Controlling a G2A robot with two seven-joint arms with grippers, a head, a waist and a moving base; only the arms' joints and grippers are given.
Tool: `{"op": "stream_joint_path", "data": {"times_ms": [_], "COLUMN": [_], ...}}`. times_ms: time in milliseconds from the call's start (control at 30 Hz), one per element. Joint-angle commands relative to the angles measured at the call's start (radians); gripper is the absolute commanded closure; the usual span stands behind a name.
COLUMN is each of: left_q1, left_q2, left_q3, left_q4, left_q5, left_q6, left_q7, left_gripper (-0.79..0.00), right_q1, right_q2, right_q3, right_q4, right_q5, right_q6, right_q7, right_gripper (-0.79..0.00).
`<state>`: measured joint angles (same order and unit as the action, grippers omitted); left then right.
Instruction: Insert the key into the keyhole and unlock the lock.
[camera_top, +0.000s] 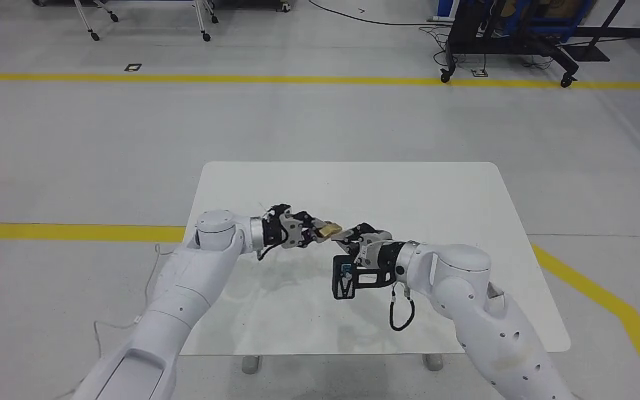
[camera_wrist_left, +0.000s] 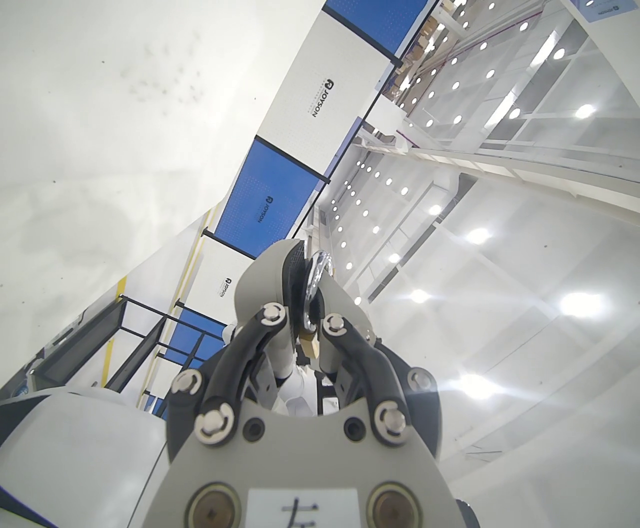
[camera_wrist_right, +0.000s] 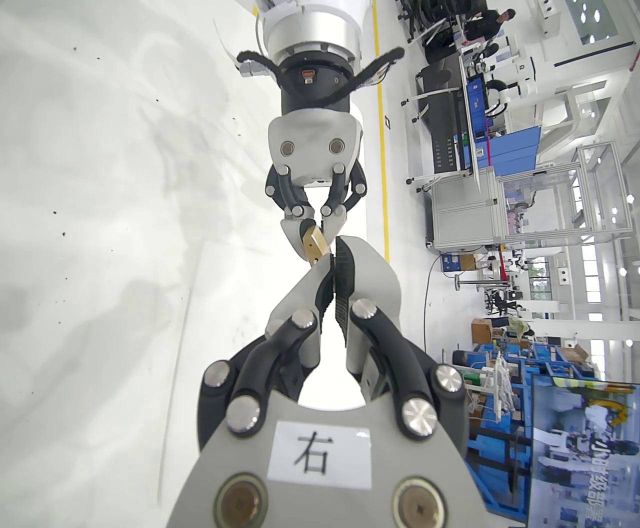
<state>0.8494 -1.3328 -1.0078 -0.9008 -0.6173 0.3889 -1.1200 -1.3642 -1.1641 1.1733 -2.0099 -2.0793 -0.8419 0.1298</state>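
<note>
Left gripper (camera_wrist_right: 313, 231) clamped on the brass padlock (camera_wrist_right: 315, 246), right gripper (camera_wrist_right: 331, 267) pressed shut at its base.

We hold the padlock in the air above the white table (camera_top: 450, 200), its body pointing at the right gripper, whose fingertips (camera_wrist_right: 350, 260) are closed together and touch the lock's end. We cannot make out the key between them, nor whether it sits in the keyhole. We judge that we are at insertion or just past it. Next we need a straight push along the lock's axis, then a wrist turn, with the left grip held firm against the twist.
</note>
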Motion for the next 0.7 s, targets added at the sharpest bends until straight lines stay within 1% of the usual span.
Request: {"op": "stream_joint_path", "data": {"times_ms": [0,233,667], "left_q1": [-0.003,-0.014,-0.024], "left_q2": [0.000,-0.003,-0.005], "left_q3": [0.003,0.013,0.032], "left_q4": [0.004,0.018,0.029], "left_q5": [-0.002,-0.016,-0.019], "left_q6": [0.007,0.022,0.014], "left_q7": [-0.006,-0.012,-0.008], "left_gripper": [0.000,0.000,0.000], "right_q1": [-0.001,-0.004,0.002], "right_q2": [0.000,0.009,0.017], "right_q3": [0.000,-0.017,-0.043], "right_q4": [0.000,0.003,0.001], "right_q5": [0.001,-0.052,-0.096], "right_q6": [0.004,0.000,0.002], "right_q7": [-0.002,-0.028,-0.005], "right_gripper": [0.000,0.000,0.000]}}
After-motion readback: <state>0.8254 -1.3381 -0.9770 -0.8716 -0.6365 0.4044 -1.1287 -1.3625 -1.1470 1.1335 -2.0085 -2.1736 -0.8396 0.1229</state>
